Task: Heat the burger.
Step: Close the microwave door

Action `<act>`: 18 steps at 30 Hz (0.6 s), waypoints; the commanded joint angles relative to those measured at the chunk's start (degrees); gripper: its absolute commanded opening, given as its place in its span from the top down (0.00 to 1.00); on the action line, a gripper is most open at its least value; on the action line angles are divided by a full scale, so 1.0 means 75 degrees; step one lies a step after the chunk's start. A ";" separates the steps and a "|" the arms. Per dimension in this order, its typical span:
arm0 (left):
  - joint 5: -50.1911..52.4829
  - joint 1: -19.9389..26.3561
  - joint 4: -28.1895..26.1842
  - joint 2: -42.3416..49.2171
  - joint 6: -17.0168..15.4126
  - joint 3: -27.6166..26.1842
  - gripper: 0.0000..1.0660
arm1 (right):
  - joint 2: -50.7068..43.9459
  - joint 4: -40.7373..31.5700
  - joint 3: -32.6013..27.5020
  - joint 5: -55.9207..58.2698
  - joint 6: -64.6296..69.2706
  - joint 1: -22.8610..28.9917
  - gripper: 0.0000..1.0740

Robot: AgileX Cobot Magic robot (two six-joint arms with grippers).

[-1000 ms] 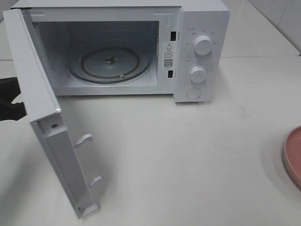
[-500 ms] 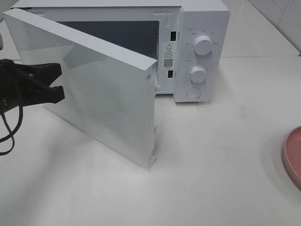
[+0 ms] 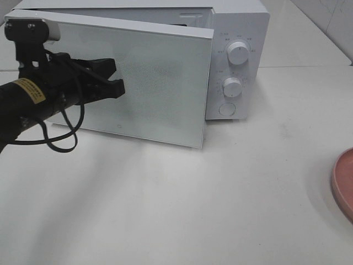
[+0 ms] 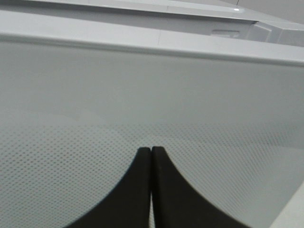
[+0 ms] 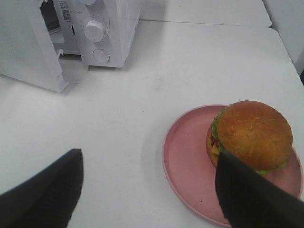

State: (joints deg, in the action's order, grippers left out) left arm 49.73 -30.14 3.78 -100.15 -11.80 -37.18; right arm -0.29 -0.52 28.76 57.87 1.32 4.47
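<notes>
The burger (image 5: 251,135), with a golden-brown bun, lettuce and cheese, sits on a round pink plate (image 5: 187,156) on the white table, seen in the right wrist view. My right gripper (image 5: 149,190) is open and empty, hovering above the table beside the plate. In the high view only the plate's edge (image 3: 343,185) shows at the far right, and the burger is out of view. The white microwave (image 3: 237,33) stands at the back. Its door (image 3: 160,83) is swung almost closed. My left gripper (image 3: 117,77) is shut and presses its fingertips (image 4: 151,156) against the door's outer face.
The microwave's two knobs (image 3: 238,52) and round button (image 3: 226,109) face the front on its right panel. The microwave also shows in the right wrist view (image 5: 107,23). A black cable (image 3: 60,138) loops under my left arm. A white table (image 3: 220,210) lies between microwave and plate.
The microwave door has swung from wide open to almost closed. My left gripper moved right into view, pushing against the door's outside.
</notes>
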 commanded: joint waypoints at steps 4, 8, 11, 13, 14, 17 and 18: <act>0.0038 -0.0283 -0.0252 -0.0344 0.0031 -0.0558 1.00 | -0.0199 -0.0031 -0.0023 -0.0122 -0.0107 -0.0053 0.29; -0.0275 -0.0535 -0.0306 -0.0733 0.0038 -0.1222 1.00 | -0.0199 -0.0031 -0.0023 -0.0122 -0.0107 -0.0053 0.29; -0.0413 -0.0642 -0.0351 -0.1054 0.0031 -0.1765 1.00 | -0.0199 -0.0031 -0.0023 -0.0122 -0.0107 -0.0053 0.29; -0.0420 -0.0642 -0.0351 -0.1146 0.0015 -0.1895 1.00 | -0.0199 -0.0031 -0.0023 -0.0122 -0.0107 -0.0053 0.29; -0.0466 -0.0642 -0.0374 -0.1291 0.0008 -0.2131 1.00 | -0.0199 -0.0031 -0.0023 -0.0122 -0.0107 -0.0053 0.29; -0.0695 -0.0642 -0.0504 -0.1490 0.0008 -0.2552 1.00 | -0.0199 -0.0031 -0.0023 -0.0122 -0.0107 -0.0053 0.29; -0.0695 -0.0642 -0.0504 -0.1490 0.0008 -0.2552 1.00 | -0.0199 -0.0031 -0.0023 -0.0122 -0.0107 -0.0053 0.29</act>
State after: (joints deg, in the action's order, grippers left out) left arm 44.81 -35.01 1.95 -111.27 -11.80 -54.95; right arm -0.29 -0.52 28.76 57.87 1.32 4.47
